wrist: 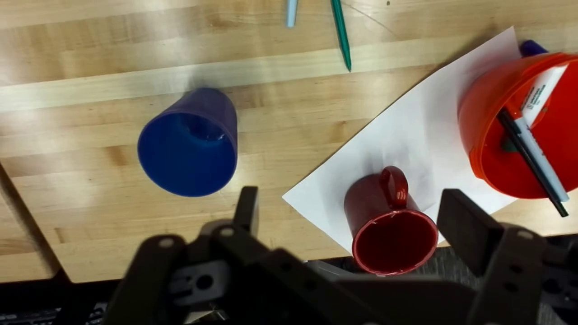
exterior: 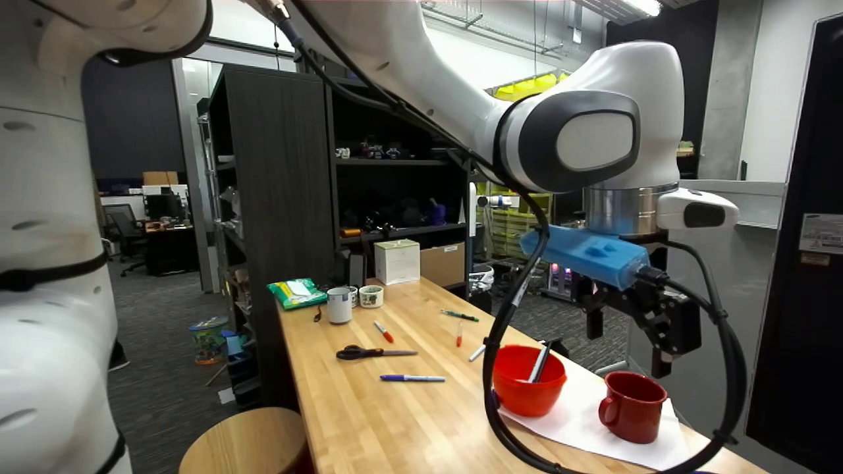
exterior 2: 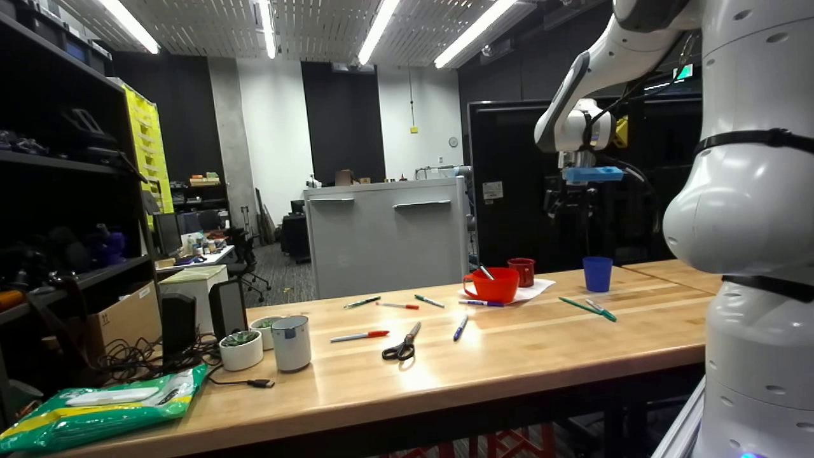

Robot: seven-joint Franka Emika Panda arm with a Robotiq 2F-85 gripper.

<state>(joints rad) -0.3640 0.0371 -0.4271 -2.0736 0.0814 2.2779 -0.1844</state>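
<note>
The reference item is a glossy dark red cylindrical mug (exterior: 635, 411). It stands upright on a white paper sheet (wrist: 433, 113), close to one edge of the light wooden surface (exterior: 395, 421); its handle is turned away from that edge. The blocky black fingers (wrist: 469, 230) are positioned higher than the mug and apart from it. Whether they sit directly overhead, I cannot tell from here. They are spread wide and hold nothing. In the wrist view, the mug appears between them.

An orange-red plastic bowl (exterior: 527, 398) stands just beside the mug, on the same sheet. A slim black pen (wrist: 530, 158), a pale grey marker (wrist: 542, 155) and a white marker with printed lettering (wrist: 544, 92) rest inside the bowl. On the side of the mug opposite the bowl, a tapered blue plastic cup (exterior 2: 598, 275) stands upright. A slender green pen (wrist: 342, 36) lies flat, well apart from the mug, on its handle side. Black-handled metal scissors (exterior: 377, 353) lie farther from the mug, past the bowl.
</note>
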